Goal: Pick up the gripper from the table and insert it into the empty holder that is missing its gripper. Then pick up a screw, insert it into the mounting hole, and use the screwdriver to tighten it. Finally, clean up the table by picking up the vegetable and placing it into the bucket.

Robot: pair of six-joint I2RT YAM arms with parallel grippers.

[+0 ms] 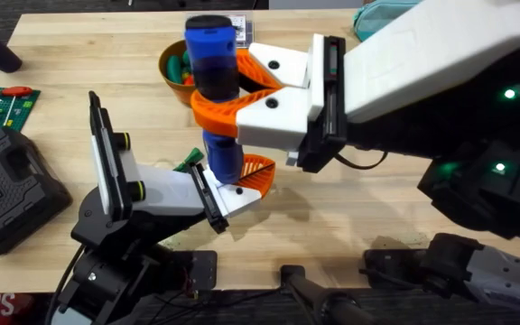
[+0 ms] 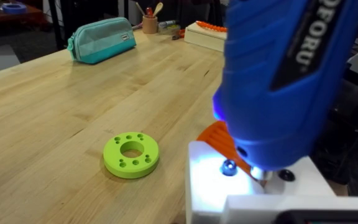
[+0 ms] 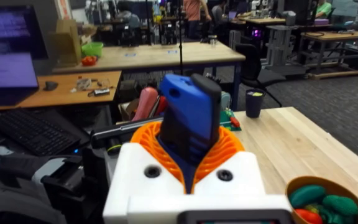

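Holding tool: the right gripper [image 1: 222, 116], with white body and large orange ribbed fingers, is pinched around the thick blue cylindrical screwdriver [image 1: 213, 63] with black cap, in the upper centre of the overhead frame.
Screwdriver pose: it stands nearly upright; its lower end comes down onto the white angular plastic holder [image 1: 235, 197] at the centre of the frame.
Bit: in the left wrist view the thin metal tip [image 2: 263, 176] meets the holder's white face [image 2: 213, 186], beside a small shiny screw head [image 2: 229, 167] and a dark hole.
Small finger: the small orange ribbed plastic gripper [image 1: 258, 168] sits on the holder, just right of the screwdriver.
Left gripper: the left arm carries this holder at its end; whether this claw is spread or pressed together, I cannot tell.
Bucket: the small round mustard-orange bucket [image 1: 171, 65] is at upper centre, just left of the screwdriver, with green and red vegetables inside [image 3: 328, 205].
Table: the light wooden plank table [image 1: 332, 226] also carries a lime-green plastic ring with small holes [image 2: 131, 154], well apart from a teal pencil case [image 2: 102, 38].
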